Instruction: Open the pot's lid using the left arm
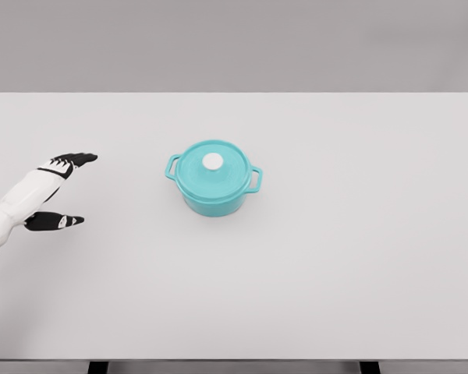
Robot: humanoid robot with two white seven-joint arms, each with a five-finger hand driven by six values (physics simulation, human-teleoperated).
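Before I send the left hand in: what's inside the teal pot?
Cannot be seen: the teal lid with its white round knob sits closed on the teal two-handled pot, covering the inside.

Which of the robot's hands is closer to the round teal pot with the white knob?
Left. The left hand hovers open, apart, to the left of the round teal pot; the right is out of view.

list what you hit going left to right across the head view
left robot hand → pot's left handle → white knob on the teal lid → pot's right handle, all on the white table
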